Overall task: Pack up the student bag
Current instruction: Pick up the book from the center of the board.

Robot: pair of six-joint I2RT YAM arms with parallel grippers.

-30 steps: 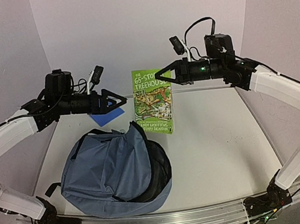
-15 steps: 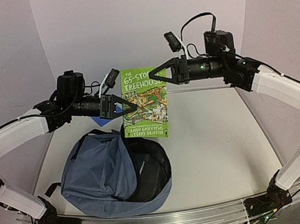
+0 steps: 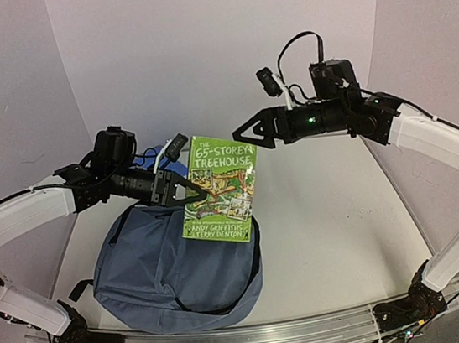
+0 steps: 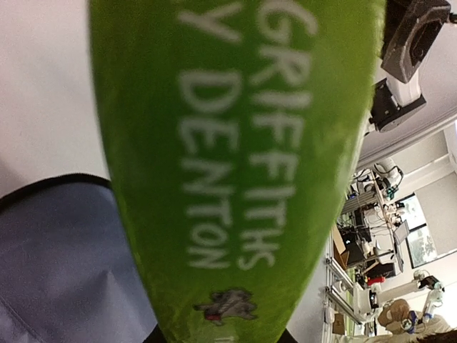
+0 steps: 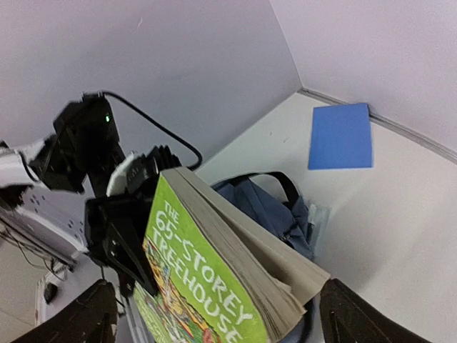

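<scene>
A green paperback, "The 65-Storey Treehouse" [image 3: 219,190], hangs upright in the air. My left gripper [image 3: 192,195] is shut on its left edge. The cover [image 4: 235,143] fills the left wrist view, and the spread page edges [image 5: 285,264] show in the right wrist view. Its lower part hangs over the mouth of the slate-blue student bag [image 3: 158,270], which lies on the table under it. The bag's fabric [image 4: 57,257] and its top handle [image 5: 268,207] also show. My right gripper [image 3: 246,135] stands open just off the book's top right corner and holds nothing.
A flat blue book [image 5: 341,136] lies on the table by the back wall, mostly hidden behind my left arm [image 3: 120,173] in the top view. The white table [image 3: 338,225] stretches to the right of the bag. Purple walls close in the back and both sides.
My right gripper has opened and let go of the green book. My left gripper has shut on the book's edge and carried it forward and left, over the bag.
</scene>
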